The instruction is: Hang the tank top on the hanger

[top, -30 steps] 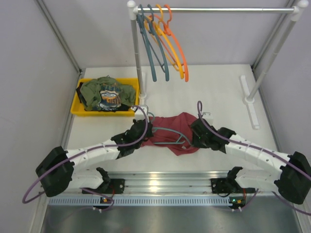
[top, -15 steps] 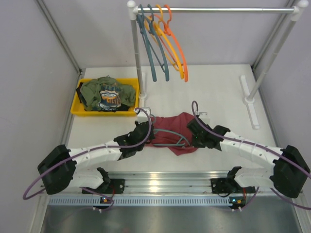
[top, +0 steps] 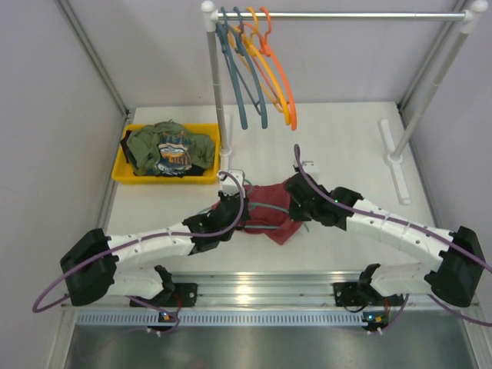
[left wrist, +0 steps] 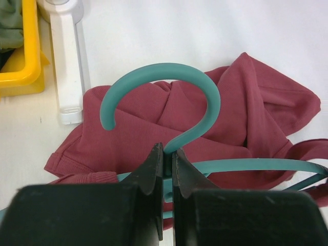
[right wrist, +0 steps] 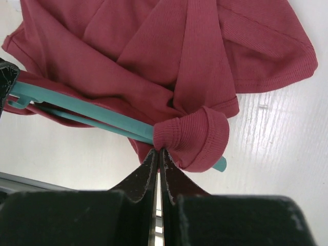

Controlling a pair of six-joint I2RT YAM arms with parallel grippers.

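Observation:
The maroon tank top (top: 278,229) lies bunched on the white table between my two grippers. The teal hanger (top: 269,207) lies in it. In the left wrist view my left gripper (left wrist: 168,154) is shut on the neck of the hanger (left wrist: 159,69), just below its hook, with the tank top (left wrist: 148,118) spread under it. In the right wrist view my right gripper (right wrist: 159,151) is shut on a rolled strap of the tank top (right wrist: 154,51), which wraps round one end of the hanger's arm (right wrist: 77,107). From above, the left gripper (top: 231,206) and the right gripper (top: 296,201) stand close together.
A yellow bin (top: 123,165) holding an olive-green printed garment (top: 169,146) stands at the back left. A clothes rail (top: 346,14) at the back carries slate-blue, yellow and orange hangers (top: 257,69). Its white foot (left wrist: 66,61) lies just left of the hook; another foot (top: 396,157) is at the right.
Both grippers have moved closer together. The right one has gone left with the strap, bunching the tank top narrower along the hanger.

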